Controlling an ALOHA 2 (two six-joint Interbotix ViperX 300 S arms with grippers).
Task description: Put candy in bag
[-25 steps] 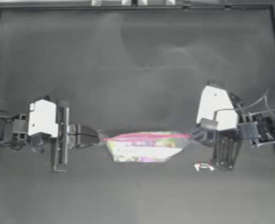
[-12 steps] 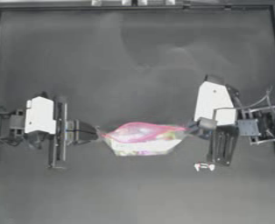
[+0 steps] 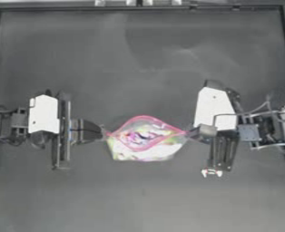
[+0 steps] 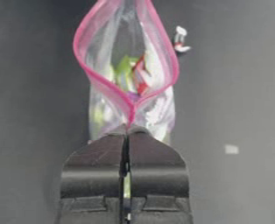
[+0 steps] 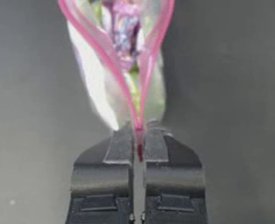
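Your left gripper (image 3: 106,133) is clamped on one end of the bag's (image 3: 145,140) pink strip, and your right gripper (image 3: 190,132) is pinched on the opposite end. The bag hangs between the two grippers with its mouth bowed open into a loop; pastel contents show through the clear plastic. The candy (image 3: 211,172) lies on the counter (image 3: 139,68), outside the bag, just beside your right gripper's arm and well apart from your left gripper. In your left wrist view the candy (image 4: 179,39) sits to the right of the bag.
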